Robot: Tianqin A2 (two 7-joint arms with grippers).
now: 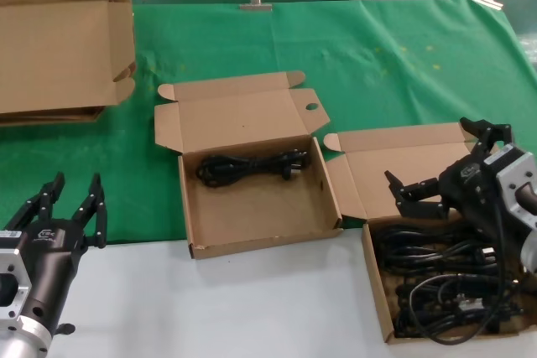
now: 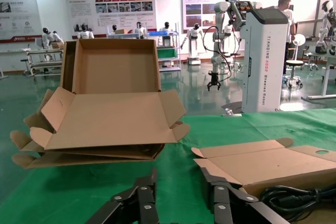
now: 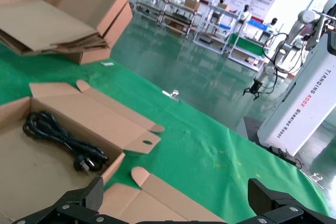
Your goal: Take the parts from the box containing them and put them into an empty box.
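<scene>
Cords [image 1: 440, 287] lie tangled in the box [image 1: 379, 295] at lower right, so the right gripper [image 1: 445, 165], jaws wide open just above, might lift several at once. One cord [image 1: 250, 165] already sits in the middle box [image 1: 189, 207]. The left gripper [image 1: 71, 207] waits at lower left, jaws open.

Even, bright overhead light is cast, and only soft shadows are seen inside the middle box [image 1: 252, 207]. Glare is reflected off the glossy floor [image 3: 210, 77] beyond the right gripper [image 3: 178, 208]. Distant posters are rendered slightly soft.
</scene>
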